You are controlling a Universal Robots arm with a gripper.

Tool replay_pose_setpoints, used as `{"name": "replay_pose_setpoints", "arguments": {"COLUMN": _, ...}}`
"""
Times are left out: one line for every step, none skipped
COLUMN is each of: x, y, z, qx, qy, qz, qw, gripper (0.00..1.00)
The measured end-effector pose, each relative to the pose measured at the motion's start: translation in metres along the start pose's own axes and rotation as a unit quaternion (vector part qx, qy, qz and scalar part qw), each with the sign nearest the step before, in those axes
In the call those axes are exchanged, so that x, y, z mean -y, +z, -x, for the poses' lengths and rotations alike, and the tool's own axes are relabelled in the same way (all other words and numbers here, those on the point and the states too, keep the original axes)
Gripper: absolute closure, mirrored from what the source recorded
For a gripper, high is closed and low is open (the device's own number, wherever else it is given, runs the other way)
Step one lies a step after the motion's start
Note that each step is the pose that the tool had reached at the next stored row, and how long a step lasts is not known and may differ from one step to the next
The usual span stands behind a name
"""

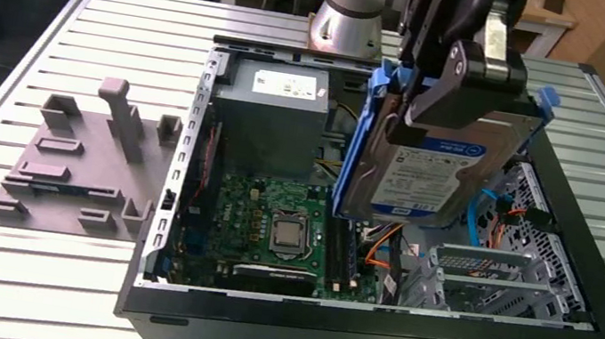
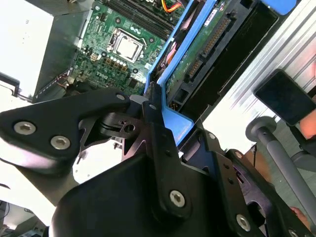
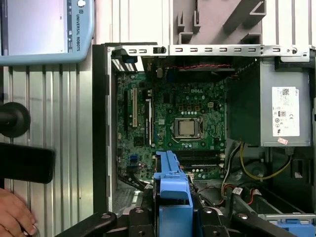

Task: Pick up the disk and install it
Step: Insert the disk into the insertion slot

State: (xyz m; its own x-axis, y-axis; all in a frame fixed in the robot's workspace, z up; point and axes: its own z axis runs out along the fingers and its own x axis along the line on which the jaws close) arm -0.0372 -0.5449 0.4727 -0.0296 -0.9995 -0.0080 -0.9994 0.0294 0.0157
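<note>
Above the open computer case (image 1: 374,338), the jaws clamp the disk (image 1: 422,178) at its blue-railed end (likely stiff, weighty and shock-sensitive, so its rigid edges suit gripping).
</note>
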Motion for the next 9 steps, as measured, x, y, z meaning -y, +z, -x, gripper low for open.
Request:
{"name": "replay_pose_setpoints", "arguments": {"x": 0.0005, "y": 0.0005, "z": -0.0010, "qx": 0.0000, "qy": 0.000, "qz": 0.0000, "qw": 1.0000, "gripper": 0.64}}
{"name": "replay_pose_setpoints", "arguments": {"x": 0.0010, "y": 0.0009, "z": -0.0021, "qx": -0.0001, "qy": 0.000, "qz": 0.0000, "qw": 1.0000, "gripper": 0.64}}
{"name": "replay_pose_setpoints", "arguments": {"x": 0.0015, "y": 0.0014, "z": -0.0033, "qx": 0.0000, "qy": 0.000, "qz": 0.0000, "qw": 1.0000, "gripper": 0.64}}
{"name": "replay_pose_setpoints", "arguments": {"x": 0.0022, "y": 0.0019, "z": -0.0048, "qx": 0.0000, "qy": 0.000, "qz": 0.0000, "qw": 1.0000, "gripper": 0.64}}
{"name": "replay_pose_setpoints", "arguments": {"x": 0.0031, "y": 0.0021, "z": -0.0063, "qx": -0.0001, "qy": 0.000, "qz": 0.0000, "qw": 1.0000, "gripper": 0.64}}
{"name": "replay_pose_setpoints", "arguments": {"x": 0.0042, "y": 0.0025, "z": -0.0077, "qx": -0.0001, "qy": 0.000, "qz": 0.0000, "qw": 1.0000, "gripper": 0.64}}
{"name": "replay_pose_setpoints", "arguments": {"x": 0.0054, "y": 0.0028, "z": -0.0088, "qx": -0.0001, "qy": 0.000, "qz": 0.0000, "qw": 1.0000, "gripper": 0.64}}
{"name": "replay_pose_setpoints", "arguments": {"x": 0.0068, "y": 0.0032, "z": -0.0096, "qx": 0.0000, "qy": 0.000, "qz": 0.0000, "qw": 1.0000, "gripper": 0.64}}
{"name": "replay_pose_setpoints", "arguments": {"x": 0.0084, "y": 0.0036, "z": -0.0099, "qx": 0.0000, "qy": 0.000, "qz": 0.0000, "qw": 1.0000, "gripper": 0.64}}
